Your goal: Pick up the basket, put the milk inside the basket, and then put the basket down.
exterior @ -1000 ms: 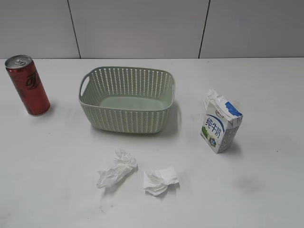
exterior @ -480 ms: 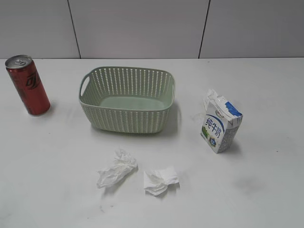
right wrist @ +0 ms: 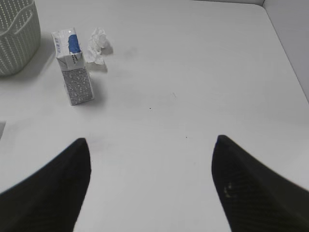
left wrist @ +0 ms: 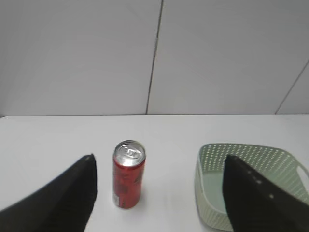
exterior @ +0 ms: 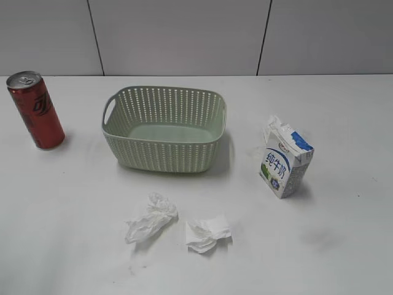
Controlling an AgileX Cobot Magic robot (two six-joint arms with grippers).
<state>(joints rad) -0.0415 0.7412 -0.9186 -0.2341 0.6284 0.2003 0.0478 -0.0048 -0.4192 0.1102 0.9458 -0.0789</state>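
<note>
The pale green basket (exterior: 164, 127) stands empty on the white table, left of centre. It also shows at the right of the left wrist view (left wrist: 212, 186) and at the top left corner of the right wrist view (right wrist: 17, 36). The white and blue milk carton (exterior: 284, 162) stands upright to the basket's right, and shows in the right wrist view (right wrist: 73, 67). My left gripper (left wrist: 158, 159) is open and empty, above the table near the can. My right gripper (right wrist: 151, 141) is open and empty, over bare table away from the milk. Neither gripper shows in the exterior view.
A red soda can (exterior: 35, 110) stands at the far left, also in the left wrist view (left wrist: 128, 174). Two crumpled tissues (exterior: 150, 217) (exterior: 207, 233) lie in front of the basket. Another tissue (right wrist: 98, 45) lies behind the milk. A grey wall runs along the table's back edge.
</note>
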